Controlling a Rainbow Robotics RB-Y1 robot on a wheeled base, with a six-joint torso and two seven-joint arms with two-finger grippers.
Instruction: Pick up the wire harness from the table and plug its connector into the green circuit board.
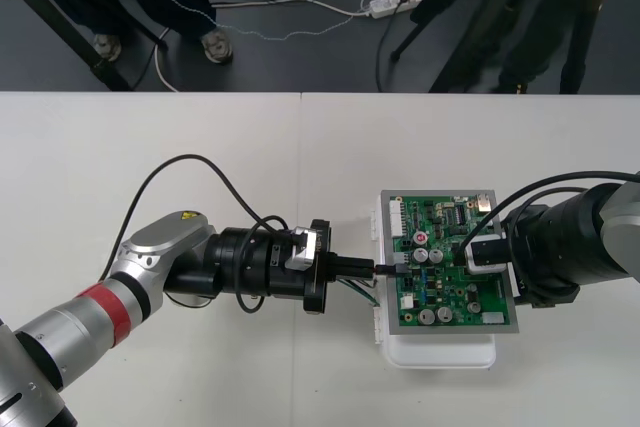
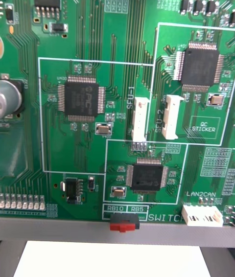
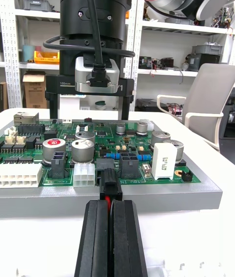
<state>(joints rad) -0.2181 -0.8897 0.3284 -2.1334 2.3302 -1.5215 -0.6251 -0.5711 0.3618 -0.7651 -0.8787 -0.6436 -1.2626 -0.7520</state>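
The wire harness (image 1: 358,289) is gripped by its wires just behind the black plug (image 3: 110,188) between the closed fingers of the left gripper (image 1: 382,269), and the plug is held against the left edge of the green circuit board (image 1: 450,277); whether it is seated cannot be told. The right gripper (image 3: 89,119) is poised just beyond the board's right edge, its fingers spread apart.

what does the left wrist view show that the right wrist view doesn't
Only the left wrist view: the left tool shut on the wires behind the black plug at the edge of the green circuit board, and the right tool open beyond that board's far edge. Only the right wrist view: a close look down at square chips, a red switch and the white base. Both: the green circuit board.
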